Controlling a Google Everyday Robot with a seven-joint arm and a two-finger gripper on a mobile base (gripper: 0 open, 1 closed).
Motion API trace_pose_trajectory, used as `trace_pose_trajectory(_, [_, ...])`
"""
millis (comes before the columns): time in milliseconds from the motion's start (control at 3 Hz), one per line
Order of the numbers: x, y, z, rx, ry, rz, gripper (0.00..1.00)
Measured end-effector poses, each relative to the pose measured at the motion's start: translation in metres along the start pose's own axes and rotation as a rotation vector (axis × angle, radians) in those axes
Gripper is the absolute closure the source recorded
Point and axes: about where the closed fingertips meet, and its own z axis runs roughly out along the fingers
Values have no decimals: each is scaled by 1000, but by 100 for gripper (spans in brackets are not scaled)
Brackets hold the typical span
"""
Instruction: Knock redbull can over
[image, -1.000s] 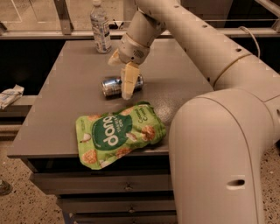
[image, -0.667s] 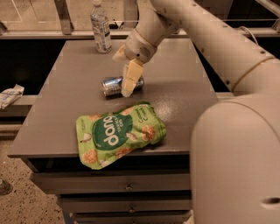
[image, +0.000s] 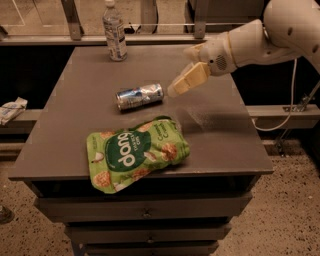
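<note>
The redbull can, silver and blue, lies on its side near the middle of the grey table, its top end pointing right. My gripper hangs just right of the can and a little above the table. It is open and empty. Its lower fingertip is close to the can's right end but apart from it.
A clear water bottle with a white cap stands upright at the table's back left. A green snack bag lies flat at the front, just below the can. A white crumpled item lies on a ledge to the left.
My arm has swung away to the right, so the gripper is now beside the can's right end instead of over it. The can stays lying on its side.
</note>
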Motion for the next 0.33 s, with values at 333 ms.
trace_pose_trajectory(333, [2, -27, -22, 127, -57, 34, 0])
